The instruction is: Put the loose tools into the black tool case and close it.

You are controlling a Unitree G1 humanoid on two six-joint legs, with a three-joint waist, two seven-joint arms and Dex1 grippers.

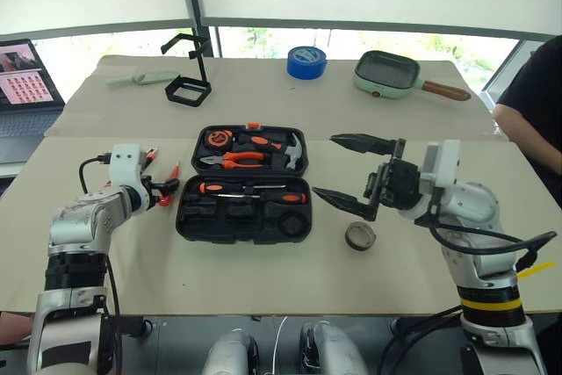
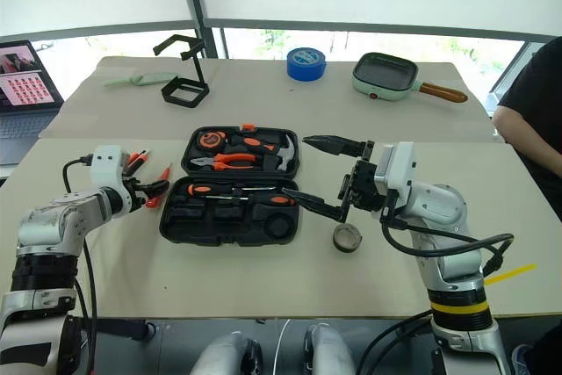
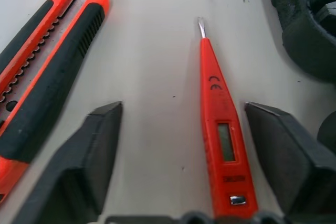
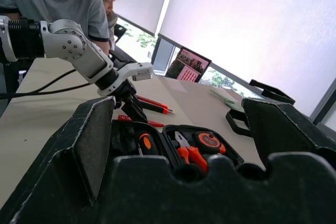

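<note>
Tools still wait outside my black tool case (image 1: 244, 210), which lies open on the table (image 1: 263, 287) so I can drop them in. My left gripper (image 3: 189, 145) is low, with fingers apart on each side of the small orange screwdriver (image 3: 219, 135), ready to pinch it. The utility knife (image 3: 47, 72) lies just beside. My right gripper (image 1: 351, 173) hangs wide and holds nothing, above the grey tape roll (image 1: 360, 235).

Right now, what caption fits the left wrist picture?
Open left gripper straddling slim orange tester screwdriver beside orange-and-black utility knife.
</note>
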